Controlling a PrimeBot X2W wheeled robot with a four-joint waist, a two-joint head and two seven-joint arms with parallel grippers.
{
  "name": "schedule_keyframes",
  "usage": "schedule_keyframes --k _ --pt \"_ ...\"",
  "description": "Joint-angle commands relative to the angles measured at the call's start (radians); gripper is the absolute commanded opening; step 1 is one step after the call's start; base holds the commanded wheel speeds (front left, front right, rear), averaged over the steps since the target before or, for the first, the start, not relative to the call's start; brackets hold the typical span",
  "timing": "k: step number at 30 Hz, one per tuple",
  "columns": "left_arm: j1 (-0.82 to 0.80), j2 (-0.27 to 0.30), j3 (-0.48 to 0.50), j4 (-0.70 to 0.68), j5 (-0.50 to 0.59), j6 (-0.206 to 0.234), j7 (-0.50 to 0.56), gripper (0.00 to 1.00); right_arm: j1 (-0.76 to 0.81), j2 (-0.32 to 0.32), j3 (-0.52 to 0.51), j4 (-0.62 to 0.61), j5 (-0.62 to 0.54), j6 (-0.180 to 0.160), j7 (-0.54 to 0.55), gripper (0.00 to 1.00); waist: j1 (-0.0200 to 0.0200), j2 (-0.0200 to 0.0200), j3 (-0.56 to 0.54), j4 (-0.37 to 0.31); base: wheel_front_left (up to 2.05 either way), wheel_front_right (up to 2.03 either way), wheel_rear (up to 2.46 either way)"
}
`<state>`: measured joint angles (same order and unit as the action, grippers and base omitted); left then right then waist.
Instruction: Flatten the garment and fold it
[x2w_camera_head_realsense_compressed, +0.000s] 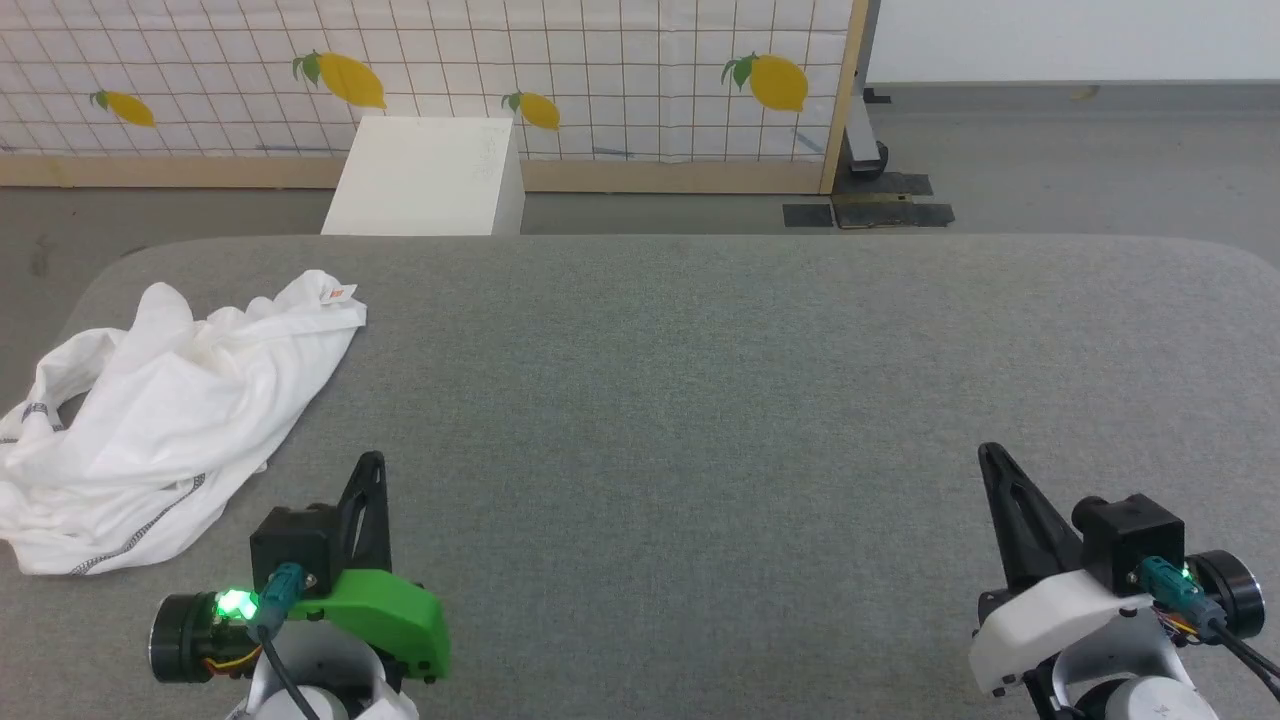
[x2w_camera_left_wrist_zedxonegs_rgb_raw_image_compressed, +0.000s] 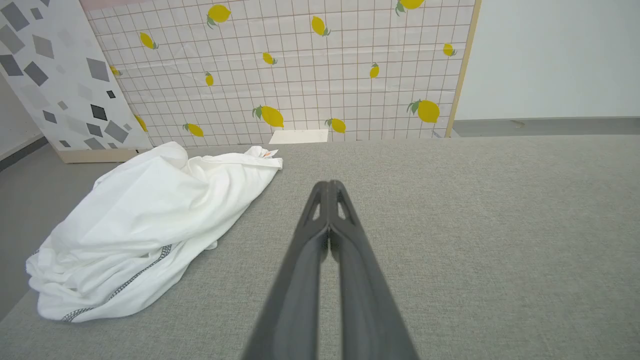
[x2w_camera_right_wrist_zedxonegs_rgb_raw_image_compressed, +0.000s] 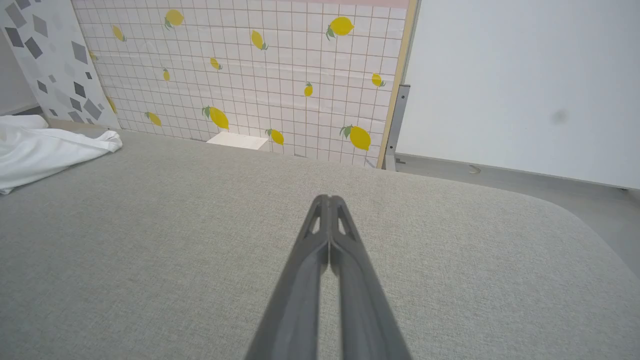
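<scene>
The garment (x2w_camera_head_realsense_compressed: 170, 410), a white thin shirt with grey zigzag stitching and a small orange tag (x2w_camera_head_realsense_compressed: 338, 294), lies crumpled at the table's left edge, part of it hanging over. It is also in the left wrist view (x2w_camera_left_wrist_zedxonegs_rgb_raw_image_compressed: 145, 225) and at the left edge of the right wrist view (x2w_camera_right_wrist_zedxonegs_rgb_raw_image_compressed: 45, 150). My left gripper (x2w_camera_head_realsense_compressed: 372, 462) hovers near the front left, just right of the garment and apart from it, fingers pressed together and holding nothing (x2w_camera_left_wrist_zedxonegs_rgb_raw_image_compressed: 329, 185). My right gripper (x2w_camera_head_realsense_compressed: 992, 455) stands at the front right, far from the garment, also shut and empty (x2w_camera_right_wrist_zedxonegs_rgb_raw_image_compressed: 329, 199).
The grey fabric table (x2w_camera_head_realsense_compressed: 760, 400) has rounded corners. A rigid white box (x2w_camera_head_realsense_compressed: 430, 178) stands on the floor behind the table's far edge. A lemon-patterned grid panel (x2w_camera_head_realsense_compressed: 600, 70) with a wooden frame rises behind it.
</scene>
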<state>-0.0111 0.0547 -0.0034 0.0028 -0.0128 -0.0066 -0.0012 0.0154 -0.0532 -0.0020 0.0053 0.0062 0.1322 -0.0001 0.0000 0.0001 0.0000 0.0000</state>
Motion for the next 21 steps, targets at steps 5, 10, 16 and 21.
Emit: schedule_keyframes --k 5,10,16,21 --pt "0.011 -0.005 0.003 -0.003 0.013 0.007 0.001 0.0 -0.015 0.003 0.002 -0.005 -0.006 -0.002 0.0 0.0 0.0 -0.0001 0.0 0.0 0.0 0.0 0.0" --pt "0.0 0.0 -0.002 0.0 -0.005 0.0 0.0 1.0 0.0 0.0 0.0 0.001 0.0 0.0 0.0 1.0 0.0 -0.0001 0.0 0.0 0.0 0.0 0.0" --pt "-0.005 0.0 -0.013 0.012 -0.016 0.005 -0.01 1.0 -0.002 0.0 -0.001 0.006 0.007 0.0 -0.007 1.0 0.0 -0.0001 -0.002 0.001 0.0 0.0 0.0" --pt "-0.012 0.0 -0.023 0.026 -0.024 0.009 -0.021 1.0 -0.004 0.0 -0.003 0.012 0.008 0.0 -0.014 1.0 0.0 -0.0001 -0.004 0.007 0.0 0.0 0.0"
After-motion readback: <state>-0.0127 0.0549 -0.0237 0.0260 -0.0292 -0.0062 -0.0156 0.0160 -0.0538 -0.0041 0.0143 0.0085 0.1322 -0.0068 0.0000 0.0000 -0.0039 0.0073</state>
